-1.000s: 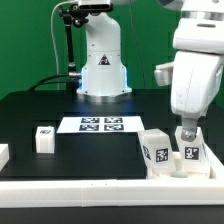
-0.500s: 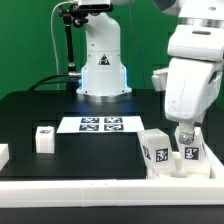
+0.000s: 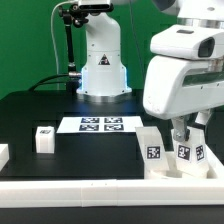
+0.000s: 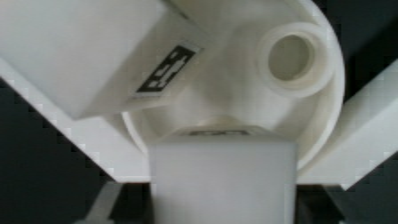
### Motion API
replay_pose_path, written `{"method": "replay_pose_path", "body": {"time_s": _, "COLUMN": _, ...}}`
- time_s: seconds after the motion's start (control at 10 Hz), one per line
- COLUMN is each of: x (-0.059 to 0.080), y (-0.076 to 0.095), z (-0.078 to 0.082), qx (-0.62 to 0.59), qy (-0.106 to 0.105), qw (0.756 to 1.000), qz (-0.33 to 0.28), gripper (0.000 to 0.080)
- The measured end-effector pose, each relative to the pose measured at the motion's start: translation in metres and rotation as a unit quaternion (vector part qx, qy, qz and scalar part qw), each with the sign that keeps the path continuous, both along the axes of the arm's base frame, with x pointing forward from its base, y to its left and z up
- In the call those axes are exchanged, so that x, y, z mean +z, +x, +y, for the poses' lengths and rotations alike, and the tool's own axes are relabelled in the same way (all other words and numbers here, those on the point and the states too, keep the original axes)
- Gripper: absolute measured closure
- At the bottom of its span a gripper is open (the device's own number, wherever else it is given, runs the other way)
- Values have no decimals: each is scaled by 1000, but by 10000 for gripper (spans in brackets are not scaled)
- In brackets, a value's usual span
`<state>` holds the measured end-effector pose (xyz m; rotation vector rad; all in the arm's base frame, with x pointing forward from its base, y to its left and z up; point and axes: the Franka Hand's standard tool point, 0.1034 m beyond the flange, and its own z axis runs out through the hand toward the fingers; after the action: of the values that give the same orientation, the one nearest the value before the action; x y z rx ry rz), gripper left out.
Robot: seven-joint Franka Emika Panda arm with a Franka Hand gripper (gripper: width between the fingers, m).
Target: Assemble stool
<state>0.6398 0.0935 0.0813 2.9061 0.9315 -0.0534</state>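
Since a second ago the arm's wrist housing (image 3: 185, 75) has turned in place over the near right corner, while the parts on the worktop (image 3: 30, 115) lie where they did. Nearest, a long white rail (image 3: 60, 190) runs along the front edge. Just behind it, on the exterior view's right, stands a tight group of white legs (image 3: 155, 152) with their black-and-white tags facing the camera; whether they touch one another cannot be told. The fingers (image 3: 178, 128) reach down from the housing to the top of that group, above its right side. The housing hides much of them, but they are clamped on a part. In the wrist view a plain white block (image 4: 217, 175) fills the foreground, and past it lies the round seat (image 4: 222, 95) with a round hole (image 4: 294, 55) in its face. A tagged leg (image 4: 151, 70) lies slanted at the seat's rim. The seat cannot be made out in the exterior view. Toward the exterior view's left, well apart from the group, a lone leg (image 3: 43, 138) stands upright, and a further white piece (image 3: 3, 153) is cut by the frame edge. Farther back the marker board (image 3: 100, 124) lies flat in mid-worktop, and behind it rises the arm's base (image 3: 100, 72).
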Motion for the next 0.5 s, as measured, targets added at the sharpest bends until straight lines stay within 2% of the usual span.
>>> {"method": "replay_pose_path", "body": {"time_s": 0.2, "x": 0, "y": 0, "z": -3, "qx": -122, "qy": 14, "qw": 992, "qz": -2, "gripper": 462}}
{"method": "replay_pose_path", "body": {"time_s": 0.5, "x": -1, "y": 0, "z": -5, "qx": -220, "qy": 15, "qw": 975, "qz": -11, "gripper": 461}}
